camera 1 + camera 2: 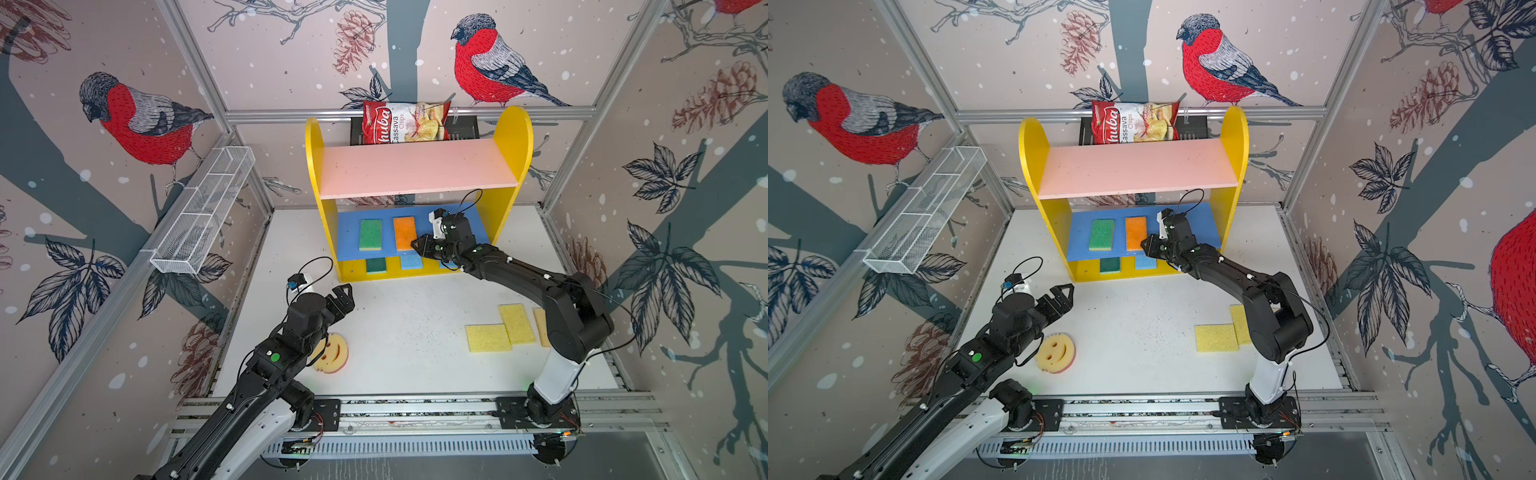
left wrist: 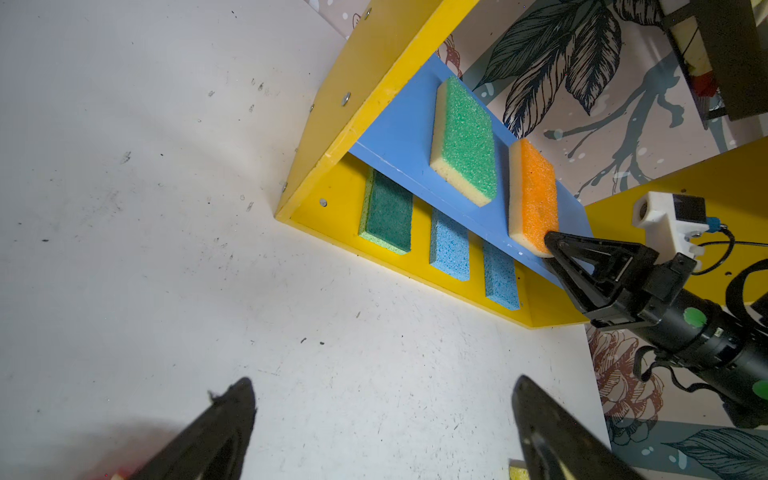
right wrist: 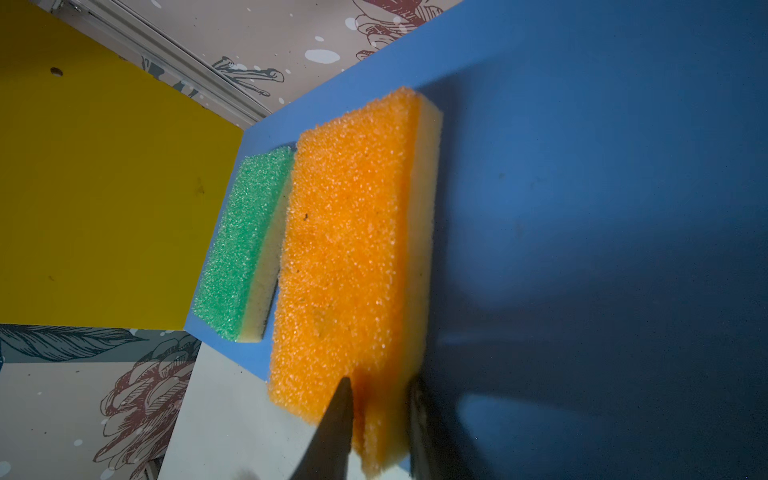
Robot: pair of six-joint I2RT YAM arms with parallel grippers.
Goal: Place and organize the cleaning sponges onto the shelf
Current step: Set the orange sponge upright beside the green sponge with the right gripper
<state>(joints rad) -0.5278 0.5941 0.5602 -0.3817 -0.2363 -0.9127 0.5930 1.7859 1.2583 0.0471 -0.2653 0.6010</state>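
Left gripper (image 1: pixel 347 296), nearest, hovers over the table (image 1: pixel 415 332) with its jaws spread wide and nothing between them. Beside its arm lies the smiley sponge (image 1: pixel 1055 352). Across the table, by the right arm, a yellow sponge (image 1: pixel 488 338) touches a second yellow sponge (image 1: pixel 517 323). Just past them a tan sponge (image 1: pixel 541 328) is half hidden by the arm. Farther in, the right gripper (image 1: pixel 419 245) is closed on the near end of the orange sponge (image 3: pixel 349 249), denting the foam at one fingertip. That sponge lies flat on the blue board (image 1: pixel 349 245) of the shelf (image 1: pixel 513 137), with its held end just inside the front edge. The green sponge (image 2: pixel 465 137) lies beside it, apart. On the base below sit a dark green sponge (image 2: pixel 386 216), a blue sponge (image 2: pixel 449 245) and a second blue sponge (image 2: pixel 500 274) in a row. The pink board (image 1: pixel 415 166) is bare, and a chips bag (image 1: pixel 403 122) stands behind it. Count: nine sponges, five on the shelf and four on the table. The sponges are probably light, soft and springy, with coarse faces unlikely to slip. A light pinch across the thickness at a short end should serve.
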